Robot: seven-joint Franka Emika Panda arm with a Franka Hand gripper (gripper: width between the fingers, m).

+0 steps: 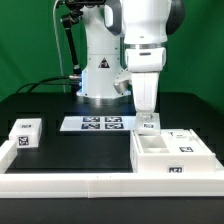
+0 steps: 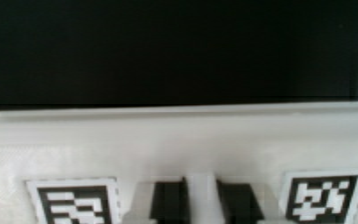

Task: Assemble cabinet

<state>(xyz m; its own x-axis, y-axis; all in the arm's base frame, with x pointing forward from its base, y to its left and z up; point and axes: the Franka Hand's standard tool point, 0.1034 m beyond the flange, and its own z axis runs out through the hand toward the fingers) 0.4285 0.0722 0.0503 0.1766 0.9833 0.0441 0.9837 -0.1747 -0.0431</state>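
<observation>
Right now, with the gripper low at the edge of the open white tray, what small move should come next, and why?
Probably shift the gripper, keeping hold of the wall of the cabinet tray. In the wrist view its fingers stand either side of a white strip between two tags. They already pinch it.

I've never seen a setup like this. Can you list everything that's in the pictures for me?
table: one, black, under everything.
marker board: one, white with four black tags, flat in front of the robot's base.
small box: one, white with tags, on the exterior view's left.
cabinet tray: one, white, open, with tagged white pieces, on the exterior view's right.
border rail: white, long, along the table's front.
arm: one, white, centre.
gripper: one, lowered at the tray's rear edge; shut on it.
</observation>
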